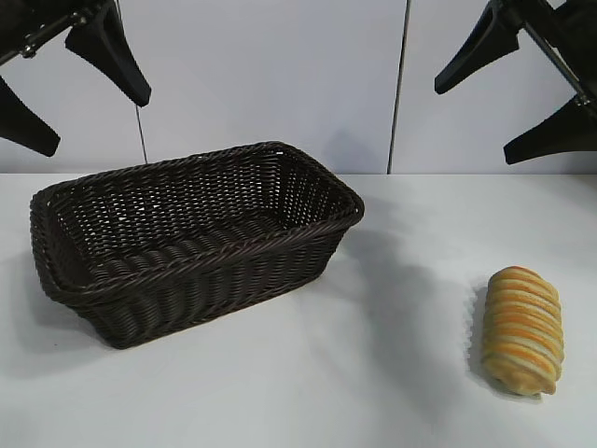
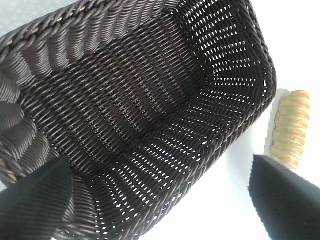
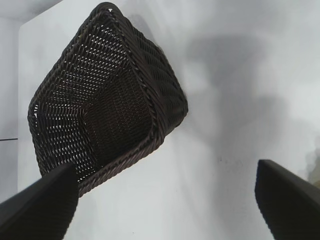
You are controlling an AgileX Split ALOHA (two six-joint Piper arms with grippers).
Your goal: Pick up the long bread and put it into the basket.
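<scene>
Long bread [image 1: 523,329]: one oblong golden-yellow loaf, orange-brown stripes running crosswise; lies flat on the white table [image 1: 373,373] at the exterior view's right, well apart from the basket and outside it; untouched; its long axis runs roughly toward and away from the exterior camera, slightly slanted.

Basket [image 1: 201,177]: dark brown woven wicker, rectangular, braided rim, sloping sides; stands at the view's left-centre; nothing seen inside it (the left wrist view looks straight down into its bare weave).

Right gripper [image 1: 522,84]: raised at the upper right, above and behind the loaf; jaws spread wide, holding nothing; the nearer of the two to the bread, judging by the exterior view; the loaf sits below it and a little toward the camera.

Left gripper [image 1: 65,75]: raised at the upper left, over the basket's far side; jaws likewise spread wide and empty; the bread lies beyond the basket's end from it, so well apart.

Judgement: pick not yet begun; the reach likely falls to the right arm, which would descend with its fingers set across the loaf's short width, closing on the striped flanks rather than the ends.
</scene>
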